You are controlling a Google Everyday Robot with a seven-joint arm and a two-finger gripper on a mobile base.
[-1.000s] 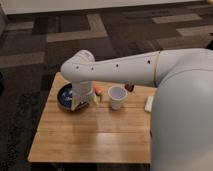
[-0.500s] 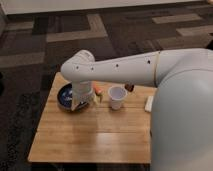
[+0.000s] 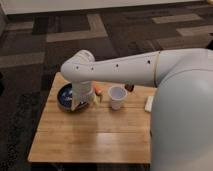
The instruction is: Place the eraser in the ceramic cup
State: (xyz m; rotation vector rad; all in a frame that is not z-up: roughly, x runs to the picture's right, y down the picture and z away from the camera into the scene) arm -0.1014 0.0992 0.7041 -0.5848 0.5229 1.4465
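Note:
The eraser [image 3: 129, 87] is a small dark reddish-brown block lying on the wooden table [image 3: 90, 140], just behind and right of the ceramic cup and partly under my arm. The ceramic cup [image 3: 116, 97] is small, white and upright near the table's middle. My arm reaches in from the right, and the gripper [image 3: 83, 101] hangs down over the dark blue bowl [image 3: 64, 96], left of the cup. It is open and holds nothing. The arm's wrist hides part of the bowl.
A thin orange stick [image 3: 98, 91] lies between the bowl and the cup. A flat white block [image 3: 148, 103] rests near the table's right edge, beside my white body. Dark patterned carpet surrounds the table.

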